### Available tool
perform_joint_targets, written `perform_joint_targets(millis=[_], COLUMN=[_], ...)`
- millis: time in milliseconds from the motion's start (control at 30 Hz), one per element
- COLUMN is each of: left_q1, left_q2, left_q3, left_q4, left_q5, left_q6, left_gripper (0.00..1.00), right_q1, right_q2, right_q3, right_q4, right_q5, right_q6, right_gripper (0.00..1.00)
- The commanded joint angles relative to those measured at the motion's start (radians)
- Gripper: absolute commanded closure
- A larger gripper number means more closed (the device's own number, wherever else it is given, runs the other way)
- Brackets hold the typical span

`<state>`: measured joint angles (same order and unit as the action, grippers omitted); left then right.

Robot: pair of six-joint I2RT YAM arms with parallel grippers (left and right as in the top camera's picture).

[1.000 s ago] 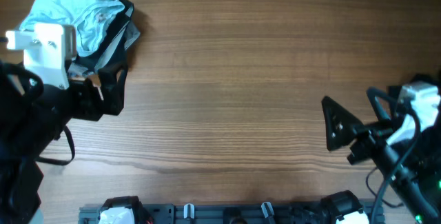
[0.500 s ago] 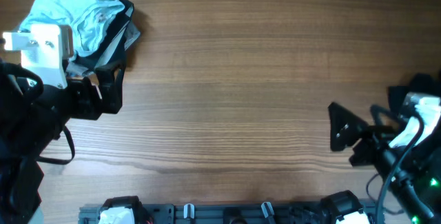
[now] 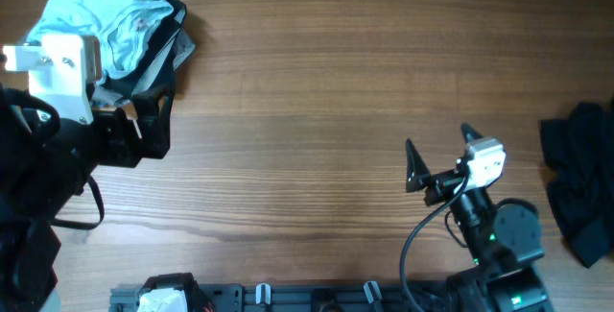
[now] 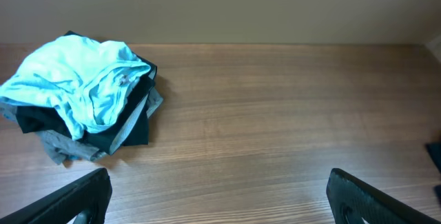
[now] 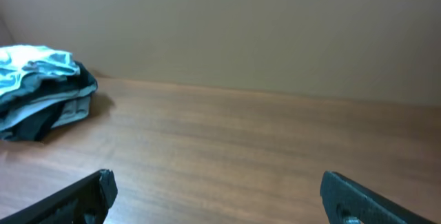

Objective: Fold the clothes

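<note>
A pile of clothes lies at the far left corner: a crumpled pale blue T-shirt (image 3: 106, 19) on top of black (image 3: 153, 58) and grey (image 3: 182, 51) garments. The pile also shows in the left wrist view (image 4: 83, 86) and, far off, in the right wrist view (image 5: 41, 89). A separate dark garment (image 3: 578, 182) lies bunched at the right edge. My left gripper (image 3: 158, 130) is open and empty just in front of the pile (image 4: 220, 210). My right gripper (image 3: 438, 141) is open and empty over bare wood, left of the dark garment (image 5: 220, 203).
The wooden table (image 3: 317, 110) stretches between the pile and the dark garment. A grey rail with clips (image 3: 317, 296) runs along the near edge. A plain wall (image 5: 241, 24) stands behind the table.
My right arm has swung left from the right edge toward the middle, uncovering the dark garment there. The left arm and the pile have not moved.
</note>
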<state>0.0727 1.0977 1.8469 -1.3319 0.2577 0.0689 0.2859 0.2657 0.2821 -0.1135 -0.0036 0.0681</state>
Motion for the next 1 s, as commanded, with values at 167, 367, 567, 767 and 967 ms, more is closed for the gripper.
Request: perform_joint_targets(millis=[167, 367, 567, 767, 967], left_q1=[-0.005, -0.005, -0.005, -0.005, -0.005], left_q2=[-0.004, -0.004, -0.004, -0.004, -0.004], left_q3=[-0.001, -0.001, -0.001, -0.001, -0.001], left_q4=[0.002, 0.002, 0.002, 0.002, 0.002], left_q5=[-0.006, -0.006, -0.006, -0.006, -0.006], left_q6=[-0.006, -0.006, -0.006, -0.006, -0.006], left_gripper=[0.0, 0.0, 0.0, 0.0, 0.0], right_q1=[0.003, 0.003, 0.003, 0.003, 0.003], right_q2=[-0.257, -0.262, -0.261, -0.261, -0.261], right_q3=[-0.226, -0.277, -0.277, -0.277, -0.277], right_q4=[0.107, 0.119, 0.119, 0.119, 0.119], right_q5=[-0.016, -0.027, -0.027, -0.027, -0.027], right_q6=[0.065, 0.066, 0.065, 0.066, 0.066], right_gripper=[0.0, 0.0, 0.0, 0.0, 0.0])
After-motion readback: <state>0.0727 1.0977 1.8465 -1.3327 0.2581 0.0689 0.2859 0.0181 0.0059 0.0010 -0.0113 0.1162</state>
